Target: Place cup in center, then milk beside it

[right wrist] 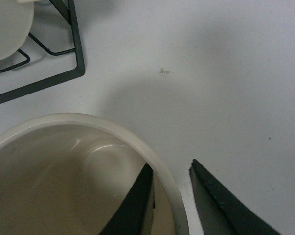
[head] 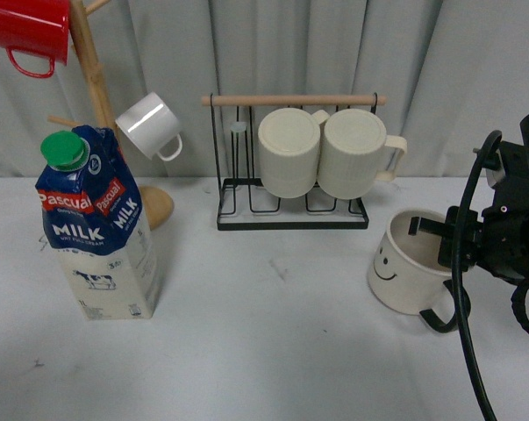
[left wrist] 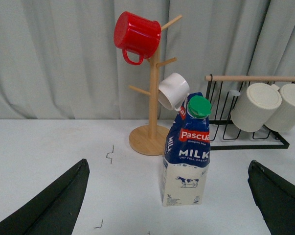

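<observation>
The cup (head: 406,265) is a wide, smooth cream mug with a thin black loop handle and a small black smile on its side. It sits tilted at the right of the matte white table (head: 264,342), in front of the right end of a black wire rack (head: 290,215). The right gripper (head: 439,239) reaches in from the right edge on a black arm with a looping cable and is closing on the cup's wall at the rim. The right wrist view shows what the front view cannot: one dark tapered finger (right wrist: 137,205) lies inside the cup (right wrist: 88,122) and the other outside, with the right gripper (right wrist: 171,169) astride the rounded lip. The milk (head: 97,228) is a tall gable-top carton with a green cap. It stands upright at the left, well apart from the cup, just beside a wooden mug tree (head: 89,79). Only the left wrist view shows the left gripper (left wrist: 168,164), its fingers spread wide and empty, facing the milk (left wrist: 189,152).
</observation>
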